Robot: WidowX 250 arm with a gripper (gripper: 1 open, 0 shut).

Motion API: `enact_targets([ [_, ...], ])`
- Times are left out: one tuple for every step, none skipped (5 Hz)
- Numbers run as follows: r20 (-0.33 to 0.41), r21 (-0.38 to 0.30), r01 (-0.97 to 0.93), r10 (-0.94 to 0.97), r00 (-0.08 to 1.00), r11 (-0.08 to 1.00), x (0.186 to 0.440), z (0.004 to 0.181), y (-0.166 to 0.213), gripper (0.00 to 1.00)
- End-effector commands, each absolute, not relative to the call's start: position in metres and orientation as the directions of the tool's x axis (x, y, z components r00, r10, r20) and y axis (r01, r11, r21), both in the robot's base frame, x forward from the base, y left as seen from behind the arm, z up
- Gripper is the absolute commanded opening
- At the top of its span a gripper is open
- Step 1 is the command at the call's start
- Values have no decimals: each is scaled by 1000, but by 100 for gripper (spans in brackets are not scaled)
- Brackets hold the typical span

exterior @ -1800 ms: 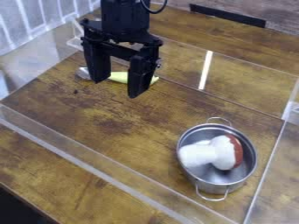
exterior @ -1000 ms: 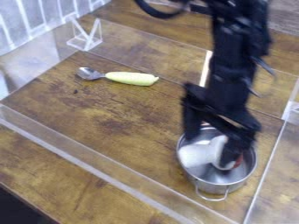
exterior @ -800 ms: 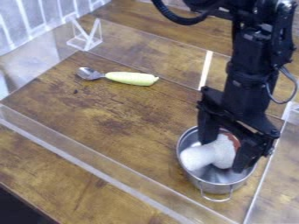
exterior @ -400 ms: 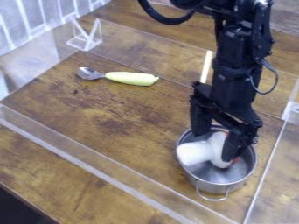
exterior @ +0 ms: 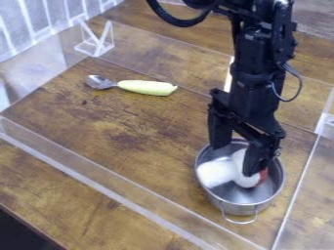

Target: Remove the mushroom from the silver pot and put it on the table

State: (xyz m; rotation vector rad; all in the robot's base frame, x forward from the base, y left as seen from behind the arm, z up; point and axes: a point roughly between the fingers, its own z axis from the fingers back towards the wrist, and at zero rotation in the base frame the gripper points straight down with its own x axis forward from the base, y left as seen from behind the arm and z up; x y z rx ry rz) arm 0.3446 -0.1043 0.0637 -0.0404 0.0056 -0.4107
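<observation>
Gripper (exterior: pixel 243 162): jaws wide, empty, straddling mushroom (exterior: pixel 232 170) | Pot (exterior: pixel 229 196): lower right, mushroom inside | Table (exterior: pixel 117 127) | Left: grasp, lift, place.

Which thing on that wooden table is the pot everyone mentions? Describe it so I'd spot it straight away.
Look to the near right corner of the wooden table, right under the black gripper. The silver pot sits there: small, round, shiny steel, with a mushroom inside, unlike the spoon lying flat far left.
</observation>
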Motion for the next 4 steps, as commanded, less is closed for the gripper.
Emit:
enact_targets([
  [64, -25, 440, -438, 897, 897, 359, 70, -101, 100],
  [62, -24, 490, -488, 871, 871, 366, 54, -107, 100],
  [65, -28, 508, -506, 860, 861, 366, 46, -122, 100],
  [69, -31, 526, -523, 850, 850, 366, 41, -134, 0],
])
